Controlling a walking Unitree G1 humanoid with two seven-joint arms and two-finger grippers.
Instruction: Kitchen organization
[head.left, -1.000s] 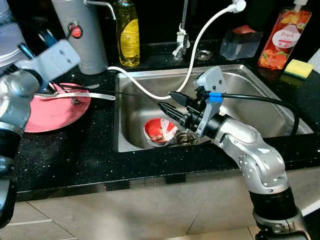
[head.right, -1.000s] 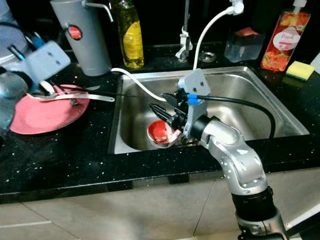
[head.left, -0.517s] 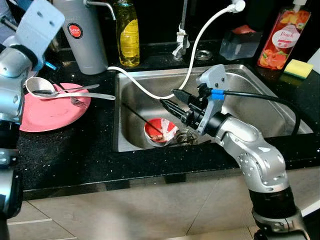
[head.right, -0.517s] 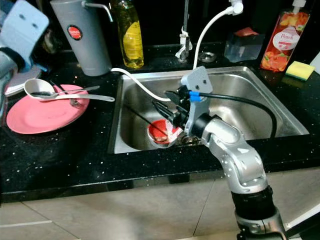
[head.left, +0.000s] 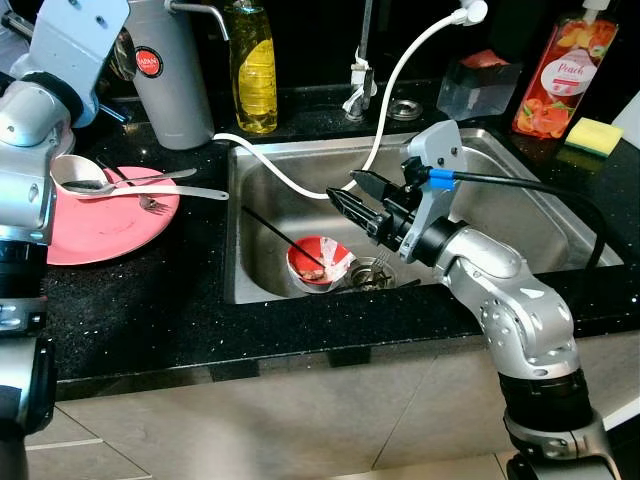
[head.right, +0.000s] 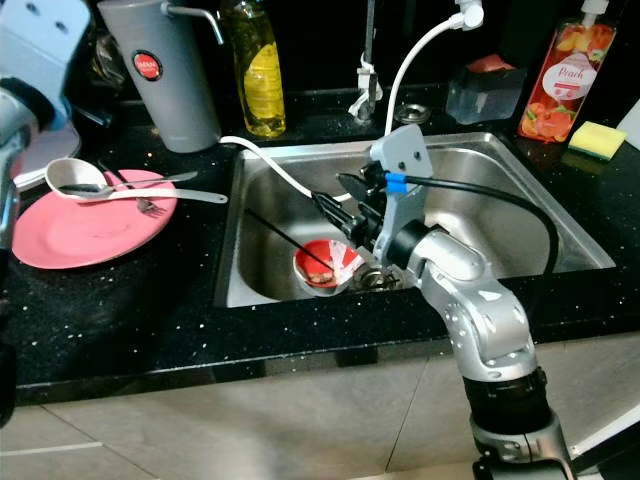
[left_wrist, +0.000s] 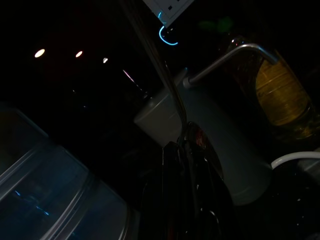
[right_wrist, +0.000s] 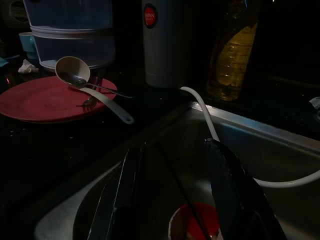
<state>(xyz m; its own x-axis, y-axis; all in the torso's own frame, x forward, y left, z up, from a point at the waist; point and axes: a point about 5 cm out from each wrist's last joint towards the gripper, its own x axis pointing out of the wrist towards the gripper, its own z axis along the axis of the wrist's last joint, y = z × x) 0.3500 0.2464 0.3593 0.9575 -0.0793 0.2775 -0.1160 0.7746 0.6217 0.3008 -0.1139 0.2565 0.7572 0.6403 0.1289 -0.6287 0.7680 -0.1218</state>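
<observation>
— Where are the arms at this moment?

— My right gripper (head.left: 345, 200) hangs over the sink (head.left: 520, 215), fingers spread apart and holding nothing. Just below and in front of it lies the red bowl (head.left: 318, 264), dirty, beside the drain, with a thin black stick (head.left: 282, 235) leaning into it. The white hose (head.left: 300, 185) passes close behind the fingers.

— And the left one?

— My left gripper (left_wrist: 187, 200) is raised near the grey flask (head.left: 170, 70). The wrist view is very dark, so I cannot tell if its fingers are open or closed.

— How much is done?

— I judge it only partly done. Well to the side of the right gripper, on the counter (head.left: 150, 290), the pink plate (head.left: 90, 215) carries a white ladle (head.left: 85, 175), a spoon (head.left: 150, 179) and a fork (head.left: 145, 200). The bowl and the stick are not yet collected from the sink.
</observation>
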